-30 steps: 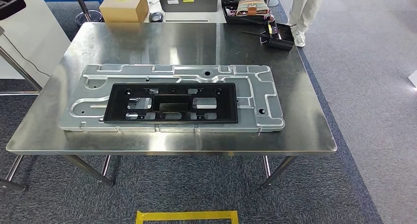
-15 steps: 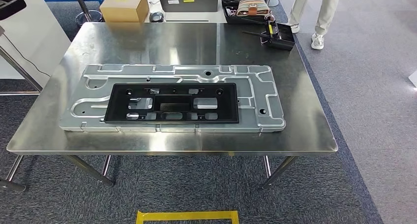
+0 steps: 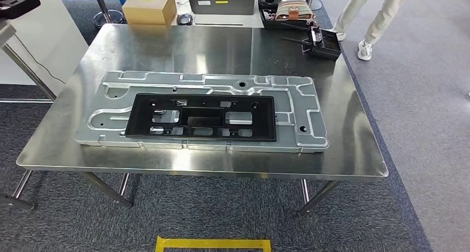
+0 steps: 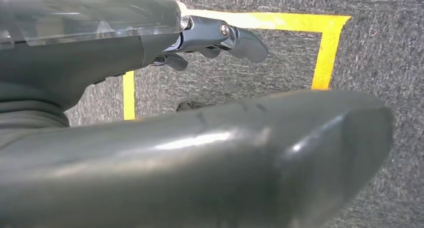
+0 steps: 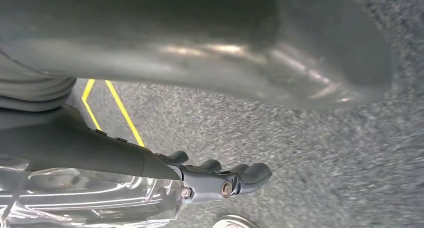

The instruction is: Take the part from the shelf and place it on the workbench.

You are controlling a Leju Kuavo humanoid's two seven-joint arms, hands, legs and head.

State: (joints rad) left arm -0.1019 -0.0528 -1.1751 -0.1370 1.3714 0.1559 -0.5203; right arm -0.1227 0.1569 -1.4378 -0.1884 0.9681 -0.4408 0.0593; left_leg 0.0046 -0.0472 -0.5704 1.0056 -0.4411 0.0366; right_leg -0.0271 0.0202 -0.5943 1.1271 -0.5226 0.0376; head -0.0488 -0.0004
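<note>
A black rectangular frame part [image 3: 200, 117] with several cut-outs lies flat on a large silver stamped plate [image 3: 310, 119], which rests in the middle of the steel workbench [image 3: 183, 47]. My left hand [image 4: 150, 153] hangs over the grey carpet with its fingers [image 4: 215, 35] stretched out and apart from the thumb, holding nothing. My right hand [image 5: 100, 153] hangs the same way over the carpet, its fingers [image 5: 225, 183] extended and nothing in them.
A cardboard box [image 3: 148, 6] and a small black case [image 3: 321, 43] sit at the bench's far edge. A person's legs [image 3: 377, 14] stand at the far right. A white unit [image 3: 39, 30] with a black tray [image 3: 16, 0] stands left. Yellow floor tape [image 3: 213, 243] marks the near side.
The whole picture has shifted slightly, so the camera has moved. The person at the far right has stepped further right. The part and plate lie as before.
</note>
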